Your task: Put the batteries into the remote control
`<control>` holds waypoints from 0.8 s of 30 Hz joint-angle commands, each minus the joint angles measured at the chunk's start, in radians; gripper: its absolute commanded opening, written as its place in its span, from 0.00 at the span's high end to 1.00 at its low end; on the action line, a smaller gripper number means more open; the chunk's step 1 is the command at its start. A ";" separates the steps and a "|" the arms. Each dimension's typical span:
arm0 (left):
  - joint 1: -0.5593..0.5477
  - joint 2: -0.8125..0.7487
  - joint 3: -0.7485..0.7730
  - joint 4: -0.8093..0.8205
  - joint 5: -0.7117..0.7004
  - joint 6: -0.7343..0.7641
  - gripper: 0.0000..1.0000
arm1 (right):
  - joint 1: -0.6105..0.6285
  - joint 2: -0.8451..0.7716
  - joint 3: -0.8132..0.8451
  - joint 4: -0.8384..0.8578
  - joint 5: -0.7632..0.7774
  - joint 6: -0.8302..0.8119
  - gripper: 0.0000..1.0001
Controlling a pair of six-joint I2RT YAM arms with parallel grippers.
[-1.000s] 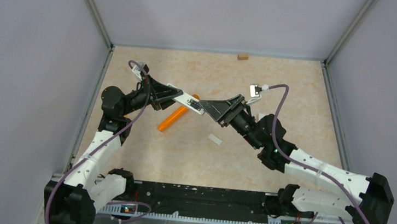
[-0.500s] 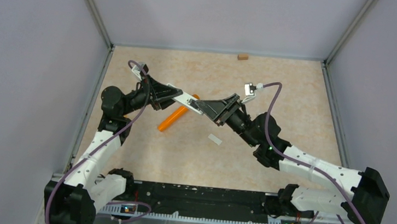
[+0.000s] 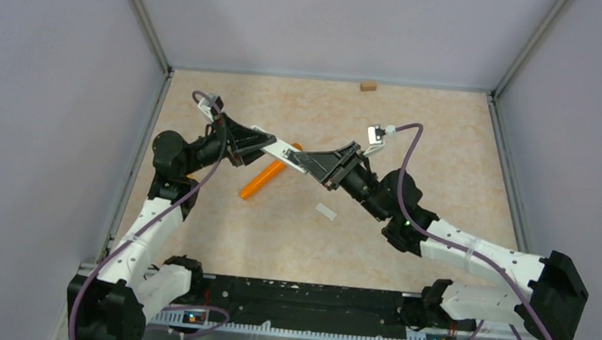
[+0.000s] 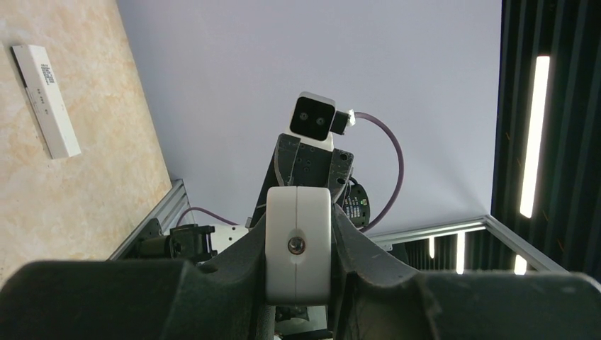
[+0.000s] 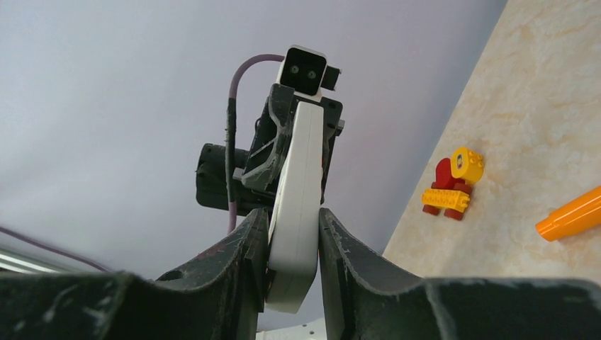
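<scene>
Right gripper (image 3: 305, 161) and left gripper (image 3: 269, 143) both clamp the slim white plastic remote control (image 3: 287, 150) near the orange plastic tube (image 3: 259, 183); avoid opposing twist

- We find no text, brand or number that we can read in any view.
- On the white strip (image 4: 47, 99) lying on the table (image 4: 78, 202), left wrist view, we see small dark print, too small to read.
</scene>
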 commanded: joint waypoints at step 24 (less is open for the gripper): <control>-0.004 -0.027 0.050 -0.017 -0.009 0.133 1.00 | -0.022 -0.102 -0.054 0.053 0.018 -0.001 0.37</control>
